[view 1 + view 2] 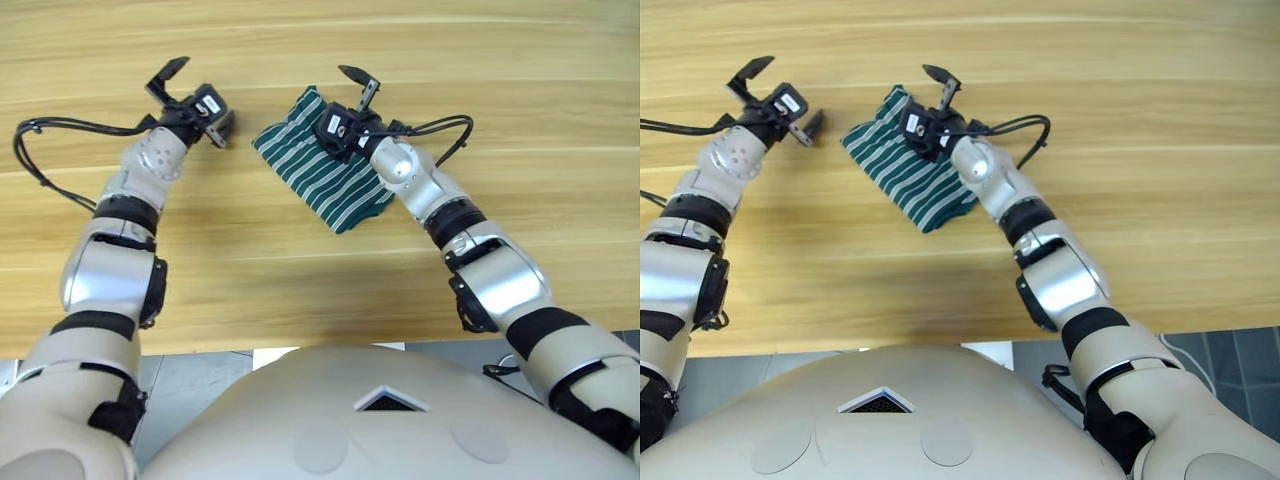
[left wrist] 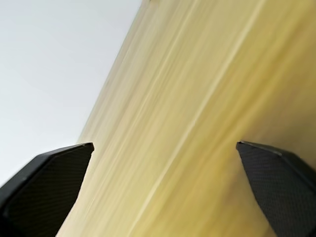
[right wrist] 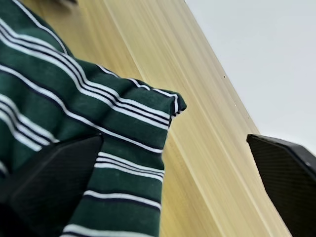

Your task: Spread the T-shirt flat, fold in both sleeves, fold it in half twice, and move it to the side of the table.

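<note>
Since shirt [image 1: 320, 182] lies as small striped packet on table [image 1: 500, 60], between arms, I judge folding done; only move to side left. Right gripper [image 3: 174, 148] over its corner, fingers apart, holding nothing. Left gripper [image 1: 203, 97] likewise spread, over bare wood beside shirt.

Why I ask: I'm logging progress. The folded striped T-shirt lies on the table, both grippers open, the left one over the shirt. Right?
Not quite. It is the right gripper that is over the folded T-shirt; the left gripper is over the wooden table beside the shirt, as the left eye view shows. The rest holds: both grippers are open.
</note>
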